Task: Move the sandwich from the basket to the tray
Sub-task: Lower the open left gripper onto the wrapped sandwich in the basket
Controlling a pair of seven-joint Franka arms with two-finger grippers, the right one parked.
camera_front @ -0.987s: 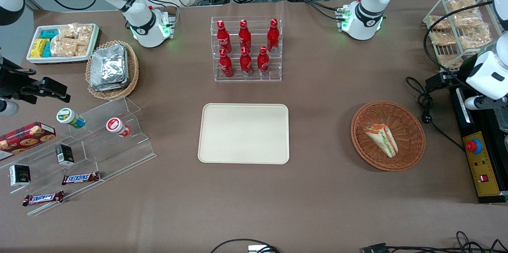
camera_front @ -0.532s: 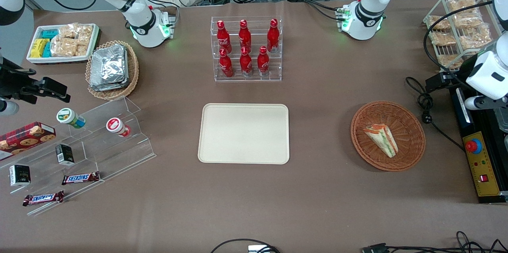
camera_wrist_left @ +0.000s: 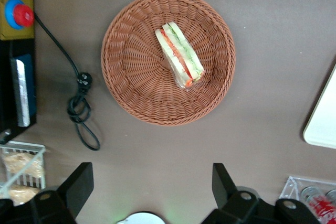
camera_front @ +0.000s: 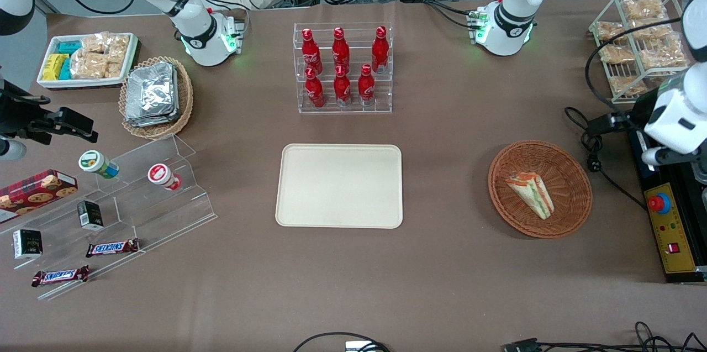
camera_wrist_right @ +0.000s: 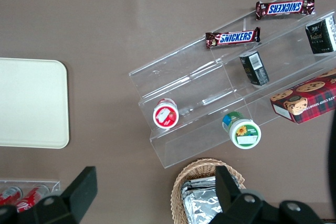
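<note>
The sandwich [camera_front: 531, 194] is a white bread wedge with green and orange-red layers. It lies in the round reddish-brown wicker basket [camera_front: 569, 175] toward the working arm's end of the table. It also shows in the left wrist view [camera_wrist_left: 179, 54], inside the basket [camera_wrist_left: 131, 77]. The cream tray [camera_front: 339, 186] lies at the table's middle with nothing on it; its corner shows in the left wrist view [camera_wrist_left: 323, 124]. My left gripper [camera_front: 605, 121] hangs high beside the basket, farther from the front camera than the sandwich. Its fingers [camera_wrist_left: 79, 182] are spread wide and hold nothing.
A black cable with plug [camera_front: 592, 147] lies beside the basket. A control box with a red button [camera_front: 660, 204] sits at the table's end. A wire rack of snack packets [camera_front: 635, 37] stands near it. An acrylic rack of red bottles [camera_front: 342, 67] stands farther back than the tray.
The left arm's wrist has shifted slightly nearer the front camera and toward the basket. The sandwich, basket and tray have not moved.
</note>
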